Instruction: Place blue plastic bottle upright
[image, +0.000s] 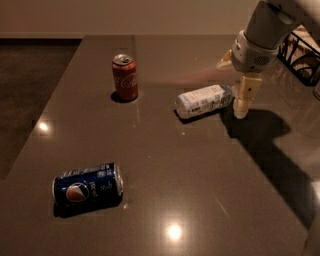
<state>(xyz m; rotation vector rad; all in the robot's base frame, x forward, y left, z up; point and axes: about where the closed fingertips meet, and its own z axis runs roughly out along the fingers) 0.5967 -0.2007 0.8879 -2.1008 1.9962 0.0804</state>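
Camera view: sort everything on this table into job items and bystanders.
Job: blue plastic bottle, lying on its side; pincer, beside its cap end.
Bystanders: Coca-Cola can, upright; Pepsi can, on its side; black wire rack, far right.
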